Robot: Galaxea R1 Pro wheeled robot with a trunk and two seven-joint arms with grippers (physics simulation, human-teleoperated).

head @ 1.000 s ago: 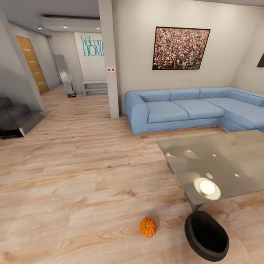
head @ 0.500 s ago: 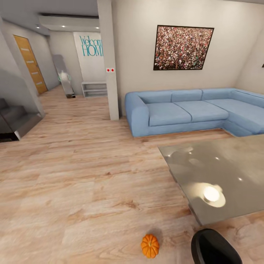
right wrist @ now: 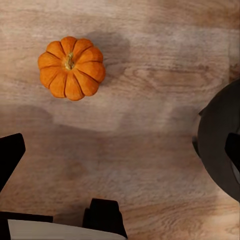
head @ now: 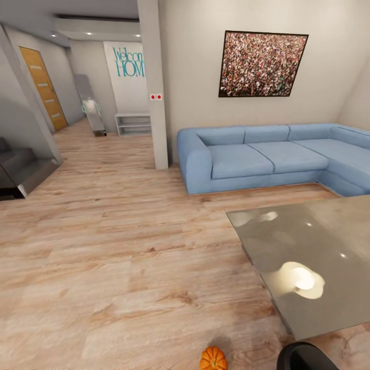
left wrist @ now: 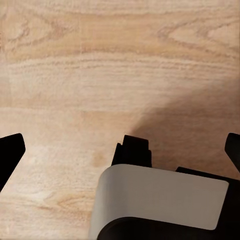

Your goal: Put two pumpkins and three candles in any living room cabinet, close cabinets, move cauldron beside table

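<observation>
Our right gripper (right wrist: 120, 145) hangs with its black fingers spread wide over the pale wood-plank floor (head: 118, 246), empty, and our left gripper (left wrist: 122, 147) is likewise splayed above bare boards. A small orange ribbed pumpkin (right wrist: 71, 67) sits upright on the floor, near the round black cauldron (right wrist: 220, 145) but apart from it. Both lie just off the near corner of the low glass-topped coffee table (head: 313, 262), beyond which we see a blue sectional sofa (head: 267, 154)
</observation>
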